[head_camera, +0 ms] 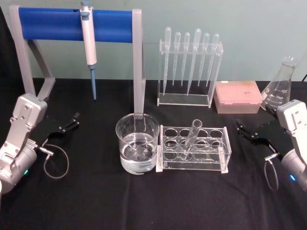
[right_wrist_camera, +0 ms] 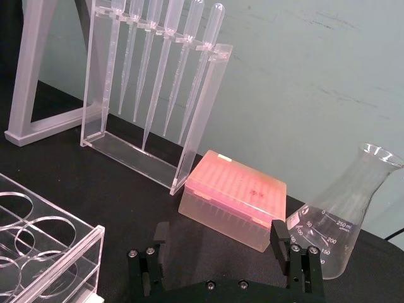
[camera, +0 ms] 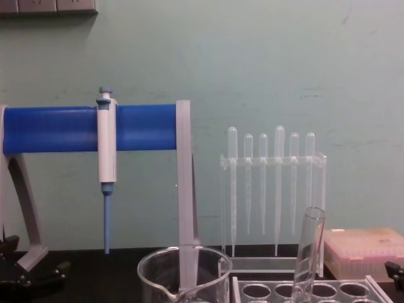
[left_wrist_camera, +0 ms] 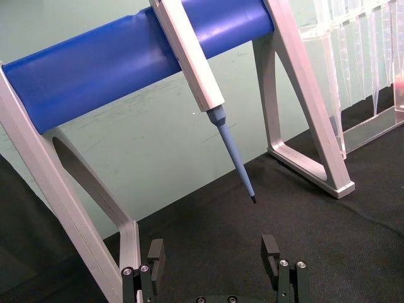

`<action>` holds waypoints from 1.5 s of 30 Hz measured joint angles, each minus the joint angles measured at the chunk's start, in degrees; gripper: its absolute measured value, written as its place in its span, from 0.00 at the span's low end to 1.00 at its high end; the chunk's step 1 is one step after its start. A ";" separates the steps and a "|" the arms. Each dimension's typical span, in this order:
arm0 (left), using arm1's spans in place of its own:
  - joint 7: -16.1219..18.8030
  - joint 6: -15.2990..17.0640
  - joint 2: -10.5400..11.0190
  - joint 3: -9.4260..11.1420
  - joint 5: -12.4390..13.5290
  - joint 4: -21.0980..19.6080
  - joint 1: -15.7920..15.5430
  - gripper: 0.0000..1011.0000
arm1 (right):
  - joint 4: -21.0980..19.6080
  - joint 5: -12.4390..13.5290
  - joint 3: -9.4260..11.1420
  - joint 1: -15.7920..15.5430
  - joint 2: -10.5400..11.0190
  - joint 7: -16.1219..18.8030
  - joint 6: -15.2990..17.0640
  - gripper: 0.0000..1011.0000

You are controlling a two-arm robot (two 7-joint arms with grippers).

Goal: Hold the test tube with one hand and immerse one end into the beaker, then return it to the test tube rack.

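Observation:
The clear glass test tube [head_camera: 191, 138] leans in a hole of the clear rack [head_camera: 193, 149] at the table's middle; its open top shows in the chest view [camera: 309, 252]. The wide glass beaker [head_camera: 137, 143], holding some clear liquid, stands just left of the rack, its spouted rim low in the chest view [camera: 184, 271]. My left gripper [head_camera: 68, 124] rests open at the left, well away from the beaker, with nothing between its fingers [left_wrist_camera: 271, 252]. My right gripper [head_camera: 245, 132] sits open to the right of the rack, its fingers [right_wrist_camera: 279, 237] empty.
A blue-barred stand [head_camera: 76, 24] with a hanging pipettor [head_camera: 88, 45] fills the back left. Behind the tube rack stands a clear rack of plastic pipettes [head_camera: 189, 67]. A pink tip box [head_camera: 237, 96] and a conical flask [head_camera: 280, 88] sit at the back right.

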 joint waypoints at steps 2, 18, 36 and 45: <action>0.00 0.00 0.00 0.00 0.00 0.00 0.00 0.99 | 0.00 0.00 0.00 0.00 0.00 0.00 0.00 0.99; 0.00 0.00 0.00 0.00 0.00 0.00 0.00 0.99 | 0.00 0.00 0.00 0.00 0.00 0.00 0.00 0.99; 0.00 0.00 0.00 0.00 0.00 0.00 0.00 0.99 | -8.70 4.55 5.23 -3.68 3.64 5.46 1.03 0.99; 0.00 -0.01 0.00 0.00 0.00 0.00 0.00 0.99 | -11.68 13.17 7.11 -5.37 9.96 23.71 -1.74 0.99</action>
